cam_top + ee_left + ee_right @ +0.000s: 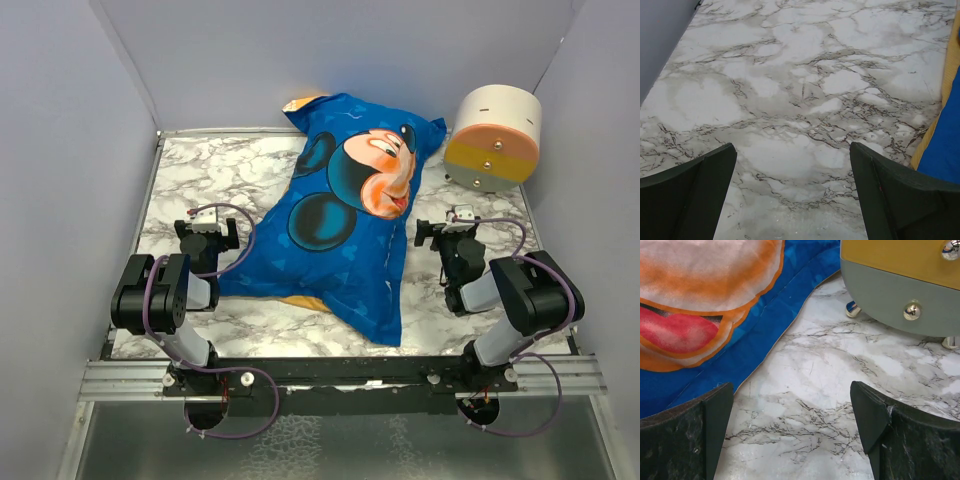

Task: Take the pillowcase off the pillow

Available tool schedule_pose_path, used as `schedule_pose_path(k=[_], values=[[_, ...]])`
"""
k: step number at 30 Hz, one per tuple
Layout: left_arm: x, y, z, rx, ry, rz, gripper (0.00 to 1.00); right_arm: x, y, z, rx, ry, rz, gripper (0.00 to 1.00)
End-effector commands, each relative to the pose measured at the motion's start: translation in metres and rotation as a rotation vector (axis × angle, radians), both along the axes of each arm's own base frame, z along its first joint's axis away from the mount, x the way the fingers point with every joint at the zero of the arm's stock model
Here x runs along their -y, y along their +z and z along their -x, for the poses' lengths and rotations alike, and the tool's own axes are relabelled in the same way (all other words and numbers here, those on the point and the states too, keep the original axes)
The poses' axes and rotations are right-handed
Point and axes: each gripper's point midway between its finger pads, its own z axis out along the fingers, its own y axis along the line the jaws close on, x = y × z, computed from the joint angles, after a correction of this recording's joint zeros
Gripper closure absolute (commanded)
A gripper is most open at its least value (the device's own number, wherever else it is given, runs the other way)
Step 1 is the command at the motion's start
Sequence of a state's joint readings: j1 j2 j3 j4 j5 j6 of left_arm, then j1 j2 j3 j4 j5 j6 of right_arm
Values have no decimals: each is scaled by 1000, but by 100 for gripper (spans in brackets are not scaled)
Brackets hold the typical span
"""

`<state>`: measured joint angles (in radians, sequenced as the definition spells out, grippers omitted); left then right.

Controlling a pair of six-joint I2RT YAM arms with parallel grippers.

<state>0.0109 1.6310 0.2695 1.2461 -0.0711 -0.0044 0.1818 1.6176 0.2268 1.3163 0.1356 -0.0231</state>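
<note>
Lying between the two hands, the pillowcase [350, 235] rests plump on the marble table [190, 180], blue mouse-face side up (the pillow inside is hidden by the cloth). The left hand [210, 234] stands wide open and empty over bare table, with the pillowcase's blue and yellow edge just to its right. The right hand [446, 233] is also spread wide, holding nothing. The printed mouth and blue hem lie ahead to its left, and a cream-and-orange drum [493, 135] sits ahead to its right, near the pillowcase's far corner.
</note>
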Motion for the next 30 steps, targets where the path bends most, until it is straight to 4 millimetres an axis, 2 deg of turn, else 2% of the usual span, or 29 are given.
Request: schedule_pose_path(k=[1,13,16,17,19,20,21,22,25,28,30], values=[[4,1,-2,7,-20,-4,1,-1,2,-2,8,9,7,1],[5,3,-2,5,-33,-9,1,0,0,-4,-7,6,-1,1],[7,5,-14,-139,-55,-4,1,8,10,-2,12,-38,-5,1],[10,17,-25,-181,-85,-24,1,9,20,-4,22,-52,1,1],[19,34,-38,-301,-176,-64,1,16,26,-13,-78,-109,-9,1],[25,44,-43,-345,-236,-76,1,19,35,-19,-124,-157,-60,1],[31,66,-52,-362,-304,-97,1,23,44,-23,-150,-202,-101,1],[36,74,-52,-397,-356,-96,1,22,58,-27,-152,-211,-134,1],[52,96,-39,-474,-522,-86,1,11,84,-27,-167,-199,-350,1],[77,108,-5,-529,-728,-80,1,-27,103,-25,-184,51,-435,1],[92,110,21,-547,-853,-83,1,-49,103,-23,-230,166,-454,1]])
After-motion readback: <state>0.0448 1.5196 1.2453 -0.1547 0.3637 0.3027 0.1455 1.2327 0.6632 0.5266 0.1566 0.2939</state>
